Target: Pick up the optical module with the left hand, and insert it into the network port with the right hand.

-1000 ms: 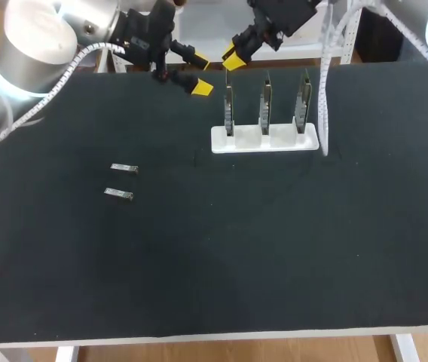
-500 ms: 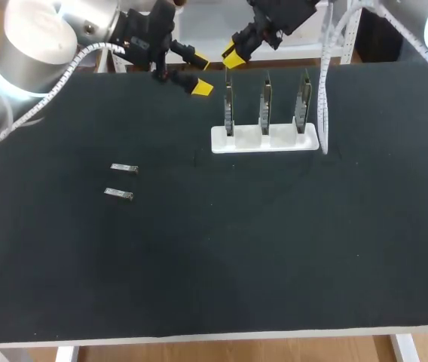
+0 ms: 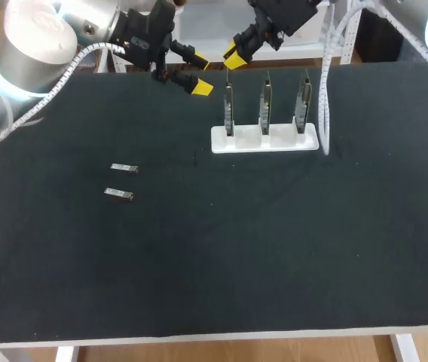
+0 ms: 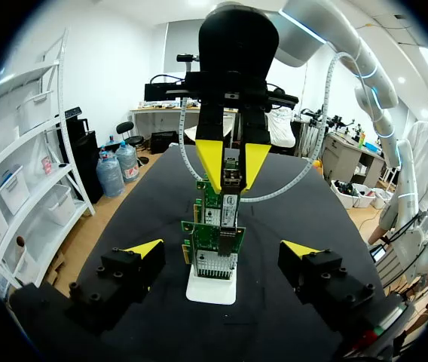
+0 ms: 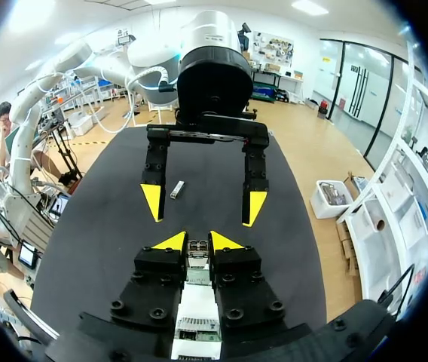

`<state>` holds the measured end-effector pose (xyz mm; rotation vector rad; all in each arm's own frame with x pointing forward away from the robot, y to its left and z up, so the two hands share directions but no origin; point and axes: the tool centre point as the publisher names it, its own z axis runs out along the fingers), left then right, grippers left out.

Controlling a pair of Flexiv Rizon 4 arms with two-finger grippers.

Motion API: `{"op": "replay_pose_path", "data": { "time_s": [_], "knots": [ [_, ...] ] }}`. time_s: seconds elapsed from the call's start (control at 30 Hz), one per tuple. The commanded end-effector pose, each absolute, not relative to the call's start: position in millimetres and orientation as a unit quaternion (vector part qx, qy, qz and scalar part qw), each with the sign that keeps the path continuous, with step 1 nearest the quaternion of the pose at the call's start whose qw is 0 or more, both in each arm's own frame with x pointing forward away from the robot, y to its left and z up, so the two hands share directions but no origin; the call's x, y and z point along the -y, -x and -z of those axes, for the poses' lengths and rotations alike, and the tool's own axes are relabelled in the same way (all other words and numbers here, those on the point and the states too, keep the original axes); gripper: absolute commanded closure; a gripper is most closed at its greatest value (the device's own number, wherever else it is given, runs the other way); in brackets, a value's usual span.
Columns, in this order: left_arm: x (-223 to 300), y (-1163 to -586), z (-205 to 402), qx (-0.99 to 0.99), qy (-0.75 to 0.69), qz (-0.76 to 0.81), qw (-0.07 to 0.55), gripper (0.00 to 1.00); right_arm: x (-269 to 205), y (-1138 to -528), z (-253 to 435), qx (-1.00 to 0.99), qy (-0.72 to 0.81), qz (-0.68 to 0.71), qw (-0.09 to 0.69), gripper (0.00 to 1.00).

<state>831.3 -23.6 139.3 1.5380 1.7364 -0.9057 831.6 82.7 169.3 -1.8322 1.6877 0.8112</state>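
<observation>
Fingertips of my right gripper stand narrow, pinching the optical module from both sides. It hangs just above the white stand, over the leftmost card of the three network cards standing upright in that stand. My left gripper hovers just left of the stand, its fingers spread wide and pointing toward the cards. Two spare modules lie flat on the black table, well left of the stand, one just beside the other.
</observation>
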Motion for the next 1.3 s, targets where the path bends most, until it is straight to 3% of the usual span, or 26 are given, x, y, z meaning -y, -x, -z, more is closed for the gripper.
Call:
{"op": "replay_pose_path", "data": {
  "time_s": [0.03,1.3],
  "knots": [
    [23.9,-832.9,-139.2,-0.661,-0.586,0.345,0.318,0.0,-86.6,-840.1,-168.8,-0.539,0.716,-0.431,0.1,1.0],
    [23.9,-832.9,-139.2,-0.661,-0.586,0.345,0.318,0.0,-85.3,-838.1,-169.4,-0.538,0.717,-0.433,0.096,1.0]
  ]
}}
